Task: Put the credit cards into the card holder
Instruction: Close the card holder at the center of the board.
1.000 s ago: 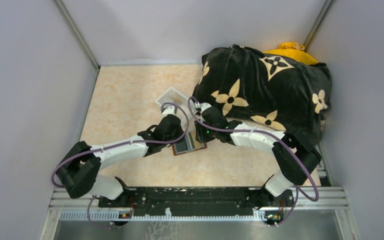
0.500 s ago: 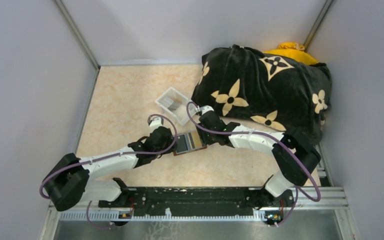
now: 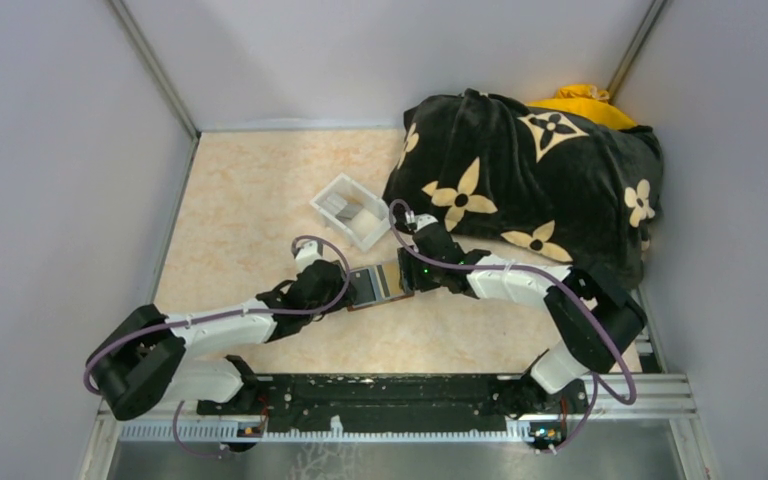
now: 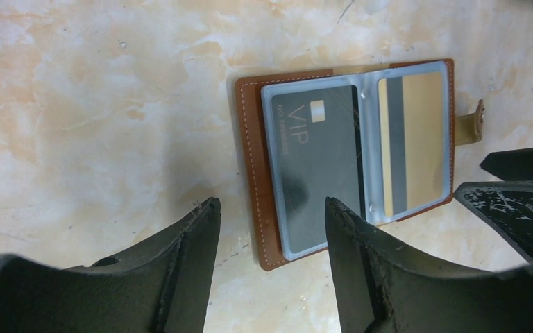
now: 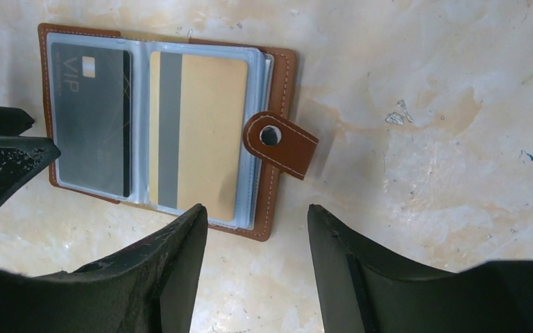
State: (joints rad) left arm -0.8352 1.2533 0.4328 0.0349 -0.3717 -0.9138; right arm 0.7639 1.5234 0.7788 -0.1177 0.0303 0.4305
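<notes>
lying wide open and flat on the worktop (image 3: pixel 250 200), the card holder (image 4: pixel 251 166) is sitting right between the two arms, probably so its clear sleeves are facing up for loading. a dark vip card (image 4: pixel 316 159) is filling the sleeve on the left arm's side and a gold card (image 4: pixel 416 139) with a dark stripe is filling the other, so i'm guessing two are already in. the snap tab (image 5: pixel 280 143) is sticking out unfastened off the right edge. the left pincer (image 4: pixel 271 208) is hovering spread and empty over the holder's left edge. the right pincer (image 5: pixel 257 211) is hovering spread and empty over the tab side, like they're bracketing it so it isn't folding shut. the clear tray (image 3: pixel 350 210) is sitting just beyond, holding something greyish that's too small to tell.
</notes>
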